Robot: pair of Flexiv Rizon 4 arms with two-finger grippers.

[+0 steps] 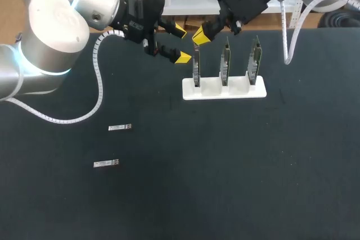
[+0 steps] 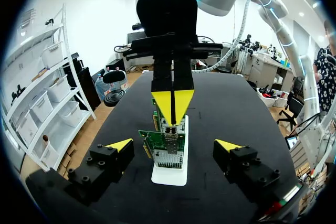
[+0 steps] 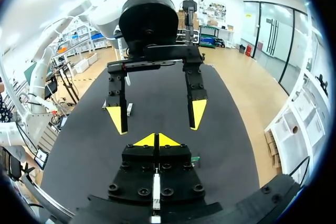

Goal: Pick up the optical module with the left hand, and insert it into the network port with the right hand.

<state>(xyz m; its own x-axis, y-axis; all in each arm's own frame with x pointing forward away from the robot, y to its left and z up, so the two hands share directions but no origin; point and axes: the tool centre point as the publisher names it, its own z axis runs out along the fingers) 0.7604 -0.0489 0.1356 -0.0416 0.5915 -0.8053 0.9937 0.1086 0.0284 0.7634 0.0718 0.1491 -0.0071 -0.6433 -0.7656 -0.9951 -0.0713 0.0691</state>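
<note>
Two small silver optical modules lie on the black mat, one [image 1: 120, 127] just beyond the other [image 1: 106, 163], both far from the grippers. Three green network cards stand upright in a white stand [image 1: 224, 89]. My right gripper [image 1: 201, 35] is shut, its yellow tips right over the leftmost card [image 1: 196, 71]. In the left wrist view those shut tips [image 2: 172, 106] touch the metal port cage [image 2: 170, 129] on top of that card [image 2: 168, 148]. My left gripper [image 1: 181, 44] hangs open beside the right one, facing the card, with nothing between its fingers [image 2: 119, 144].
The white stand's base [image 2: 169, 174] sits ahead of and below the left gripper. In the right wrist view the open left gripper [image 3: 157, 116] faces my shut right gripper [image 3: 156, 140], and one module [image 3: 129, 109] lies on the mat beyond.
</note>
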